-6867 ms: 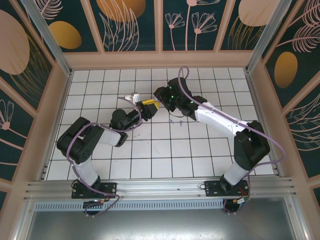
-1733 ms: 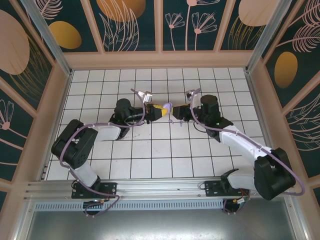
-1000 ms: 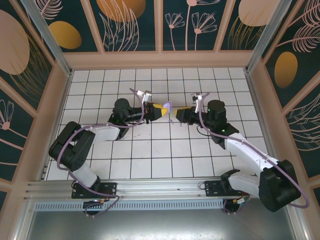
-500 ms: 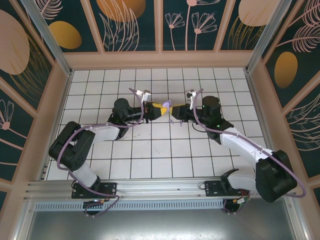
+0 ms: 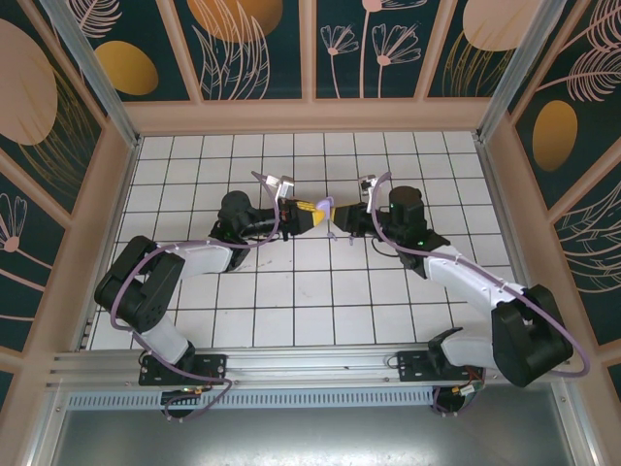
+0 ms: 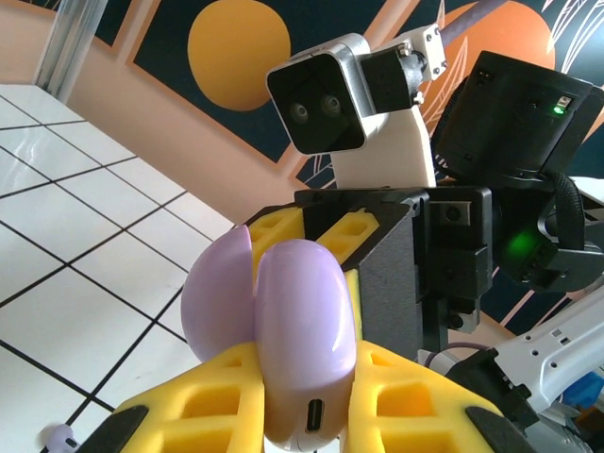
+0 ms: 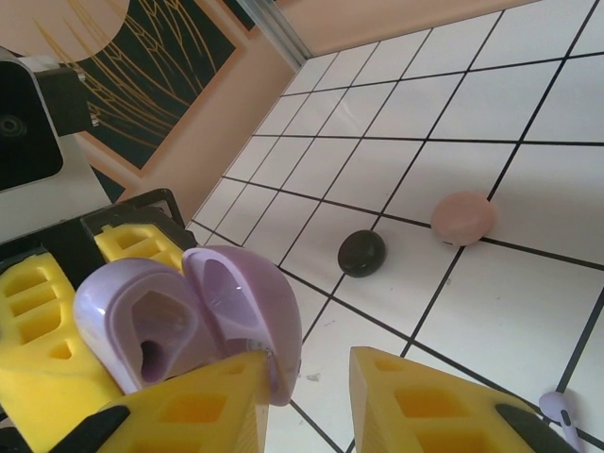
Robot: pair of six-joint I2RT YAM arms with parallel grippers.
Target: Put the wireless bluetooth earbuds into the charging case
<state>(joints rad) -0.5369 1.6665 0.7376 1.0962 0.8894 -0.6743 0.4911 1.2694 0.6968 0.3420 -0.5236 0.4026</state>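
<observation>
The left pincer pinches the open lavender clamshell case, its hollows facing the spread right pincer, apparently for loading.

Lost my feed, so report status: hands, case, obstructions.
Left hand shut on open lavender case. Right hand open beside its lid. Lavender earbud on table, not inserted. No obstruction seen.

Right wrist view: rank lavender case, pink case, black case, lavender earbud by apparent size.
1. lavender case, nearest the camera
2. pink case
3. black case, slightly smaller
4. lavender earbud
</observation>
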